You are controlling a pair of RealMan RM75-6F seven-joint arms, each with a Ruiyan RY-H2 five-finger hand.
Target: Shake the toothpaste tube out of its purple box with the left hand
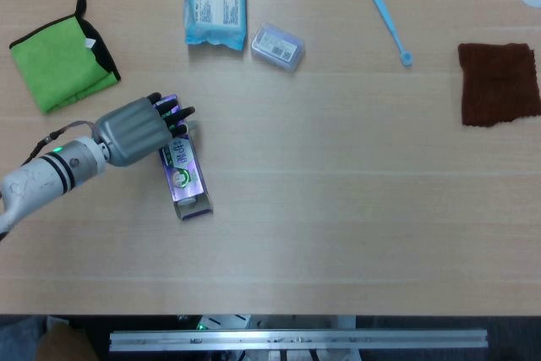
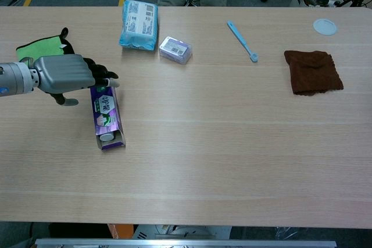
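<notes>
Left hand (image 1: 139,128) sits over the far end of the purple box (image 1: 184,177); fingers (image 2: 102,76) draped across its top, thumb low on the near-left side, can't tell if it's actually clamped. Box lies flat on the bench (image 1: 338,209), open end toward the robot, toothpaste tube (image 2: 106,137) cap visible inside the opening. Green cloth (image 1: 59,61) just beyond the hand. Right hand out of frame.

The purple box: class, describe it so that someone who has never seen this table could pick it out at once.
Look at the table's left side, below the green cloth. The purple box lies flat there, its far end under the left hand. It is the only long purple carton, with an open near end showing a tube cap.
</notes>
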